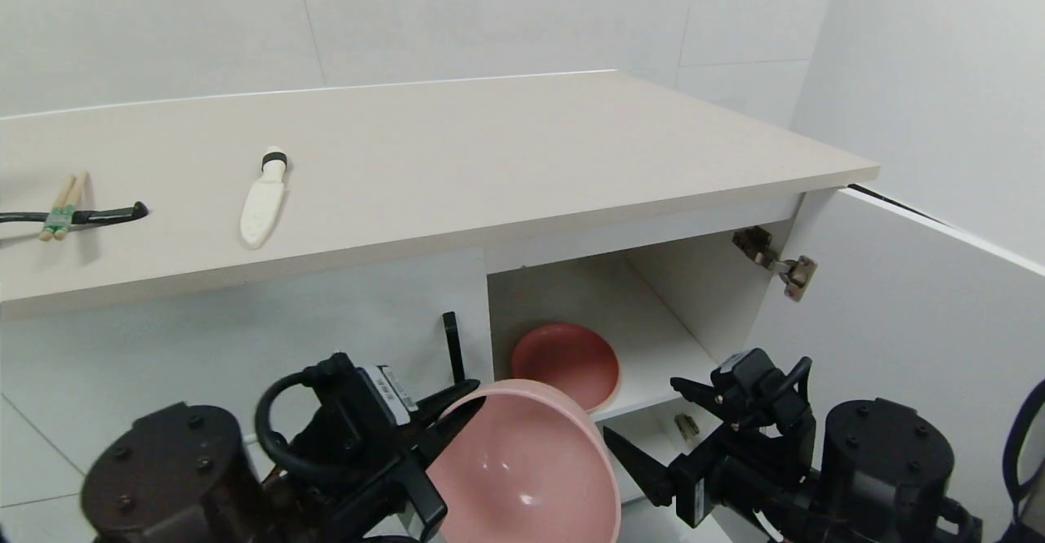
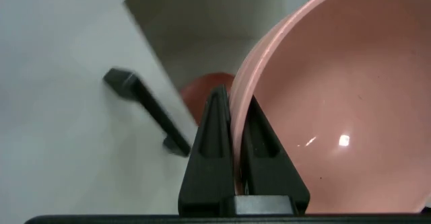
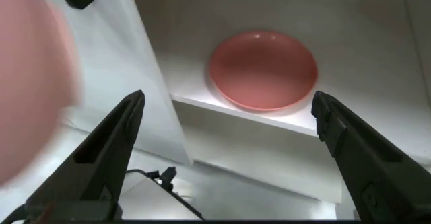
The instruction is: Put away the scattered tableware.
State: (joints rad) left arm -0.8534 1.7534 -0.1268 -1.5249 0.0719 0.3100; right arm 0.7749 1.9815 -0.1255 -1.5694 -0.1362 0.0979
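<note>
My left gripper (image 1: pixel 454 402) is shut on the rim of a large pink bowl (image 1: pixel 526 469), tilted in front of the open lower cabinet. In the left wrist view both fingers (image 2: pixel 217 126) clamp the pink bowl's (image 2: pixel 337 109) edge. A darker pink plate (image 1: pixel 565 362) lies on the cabinet shelf (image 1: pixel 653 339). My right gripper (image 1: pixel 645 412) hangs open and holds nothing, just right of the bowl, before the shelf; in its wrist view the right gripper (image 3: pixel 229 106) frames the plate (image 3: pixel 262 69). A white knife (image 1: pixel 263 198), chopsticks (image 1: pixel 62 206) and a black-handled utensil (image 1: pixel 98 215) lie on the countertop.
The cabinet door (image 1: pixel 914 314) stands swung open at the right, with a hinge (image 1: pixel 775 264) at its top. A black handle (image 1: pixel 451 345) is on the shut door left of the opening. A lower compartment (image 1: pixel 678 429) sits below the shelf.
</note>
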